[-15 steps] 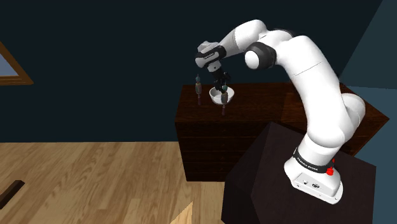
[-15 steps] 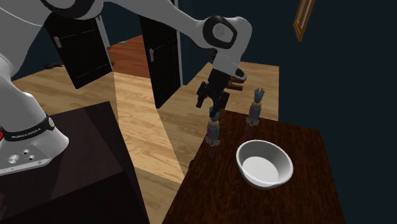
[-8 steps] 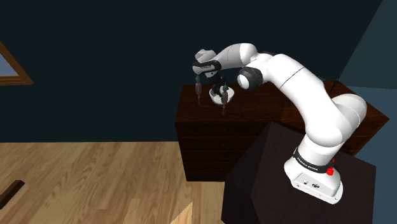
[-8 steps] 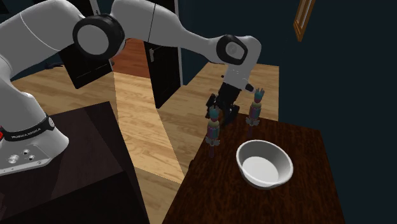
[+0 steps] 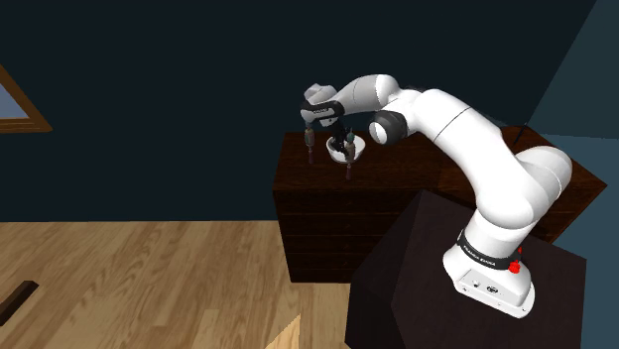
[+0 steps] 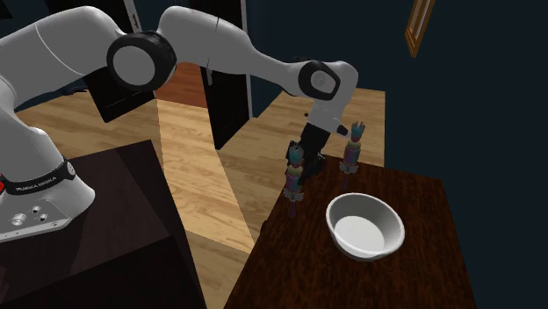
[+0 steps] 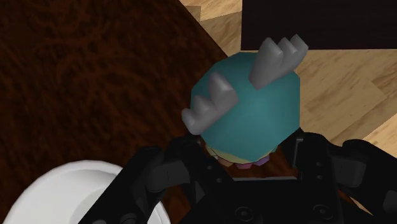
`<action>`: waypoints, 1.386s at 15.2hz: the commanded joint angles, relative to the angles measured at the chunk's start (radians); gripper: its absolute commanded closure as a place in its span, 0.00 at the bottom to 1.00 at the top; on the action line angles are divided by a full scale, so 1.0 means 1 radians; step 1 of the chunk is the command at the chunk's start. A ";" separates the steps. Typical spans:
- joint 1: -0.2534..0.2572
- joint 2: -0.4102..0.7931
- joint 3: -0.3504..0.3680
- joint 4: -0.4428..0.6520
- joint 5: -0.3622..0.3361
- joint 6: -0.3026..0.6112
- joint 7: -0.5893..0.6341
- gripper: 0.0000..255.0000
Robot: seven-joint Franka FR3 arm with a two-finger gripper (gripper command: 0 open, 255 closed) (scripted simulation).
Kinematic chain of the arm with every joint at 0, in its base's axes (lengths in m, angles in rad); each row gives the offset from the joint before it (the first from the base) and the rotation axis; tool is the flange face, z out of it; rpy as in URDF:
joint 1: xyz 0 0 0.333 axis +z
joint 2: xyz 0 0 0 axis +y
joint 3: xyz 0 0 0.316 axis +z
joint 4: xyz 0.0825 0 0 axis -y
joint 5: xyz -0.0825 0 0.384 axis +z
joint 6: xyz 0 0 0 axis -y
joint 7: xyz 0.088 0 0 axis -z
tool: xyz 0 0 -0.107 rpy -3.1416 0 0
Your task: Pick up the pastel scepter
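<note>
While the fingers (image 7: 310, 159) stand apart around the pastel scepter (image 7: 254, 118), navy walls (image 5: 149, 79) and plank floor (image 5: 129, 278) surround the dark tabletop (image 6: 421, 263).

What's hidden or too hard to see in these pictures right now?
1. Wrist view: the shaft of the pastel scepter, hidden under its own teal, grey-pronged head.
2. Wrist view: the round white bowl, cut off by the picture's edge and partly covered by the all-black gripper.
3. Shoulder view: the bowl, partly hidden behind the gripper.
</note>
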 commanded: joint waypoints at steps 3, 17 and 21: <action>-0.001 0.003 0.000 0.003 0.000 0.000 0.000 1.00; 0.006 -0.077 -0.007 -0.022 -0.007 -0.053 -0.017 1.00; 0.007 -0.099 -0.009 -0.009 -0.010 -0.086 -0.027 1.00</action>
